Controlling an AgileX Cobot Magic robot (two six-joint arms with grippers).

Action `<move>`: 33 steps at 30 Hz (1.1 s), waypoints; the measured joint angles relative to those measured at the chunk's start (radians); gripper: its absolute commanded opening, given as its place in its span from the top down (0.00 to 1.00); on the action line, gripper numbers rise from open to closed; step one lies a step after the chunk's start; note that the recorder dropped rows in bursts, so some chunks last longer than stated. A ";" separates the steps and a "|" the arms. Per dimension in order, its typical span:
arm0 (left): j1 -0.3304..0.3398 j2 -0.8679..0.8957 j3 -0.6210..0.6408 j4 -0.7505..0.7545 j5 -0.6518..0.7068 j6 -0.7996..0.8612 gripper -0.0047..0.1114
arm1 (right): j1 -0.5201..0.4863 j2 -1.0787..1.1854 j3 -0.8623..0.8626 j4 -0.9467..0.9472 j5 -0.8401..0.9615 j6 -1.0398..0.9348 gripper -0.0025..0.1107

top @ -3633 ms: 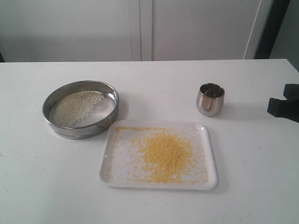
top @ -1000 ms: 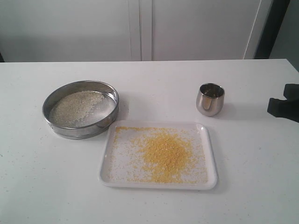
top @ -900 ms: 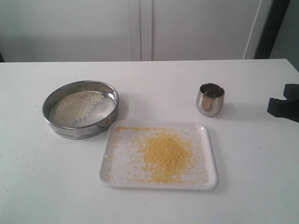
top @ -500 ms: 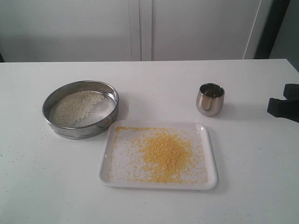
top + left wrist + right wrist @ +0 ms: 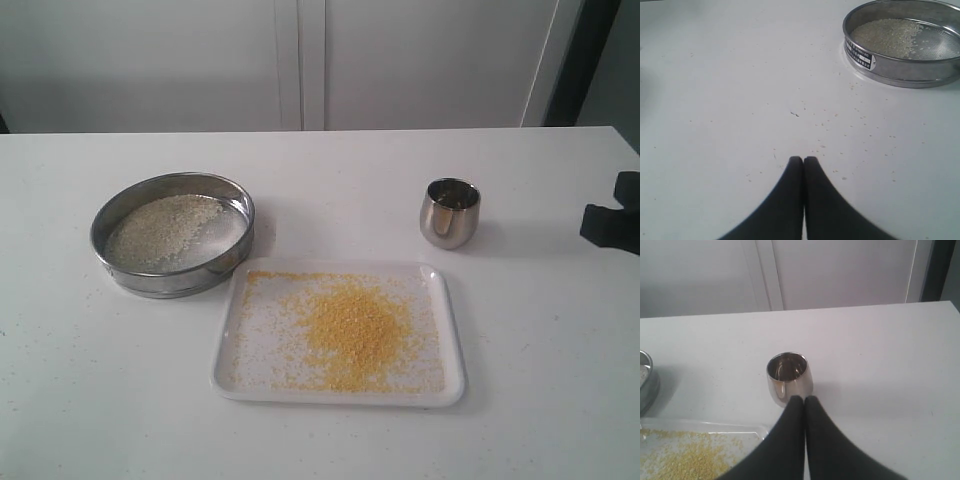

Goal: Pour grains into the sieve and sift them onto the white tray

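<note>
The steel sieve rests on the table at the left, with whitish rice-like grains lying on its mesh. Beside it, the white tray carries a heap of fine yellow grains. In the left wrist view the sieve lies ahead of my left gripper, which is shut and empty, well apart from it. My right gripper is shut on nothing, back from the small steel cup. It shows as a dark shape at the exterior view's right edge.
The shiny steel cup stands upright to the right of the tray's far corner. Stray grains speckle the white table near the sieve. A white panelled wall rises behind the table's back edge.
The right gripper has drawn slightly further toward the exterior view's right edge. Sieve, tray, cup and grains have not moved.
</note>
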 measured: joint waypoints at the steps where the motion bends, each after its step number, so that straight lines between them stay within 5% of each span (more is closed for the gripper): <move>1: 0.000 0.000 0.000 0.000 0.000 0.000 0.96 | 0.000 -0.014 0.000 0.000 0.000 0.000 0.98; 33: 0.000 0.000 0.000 0.000 0.000 0.000 0.96 | 0.000 -0.486 0.001 0.000 0.194 0.000 0.98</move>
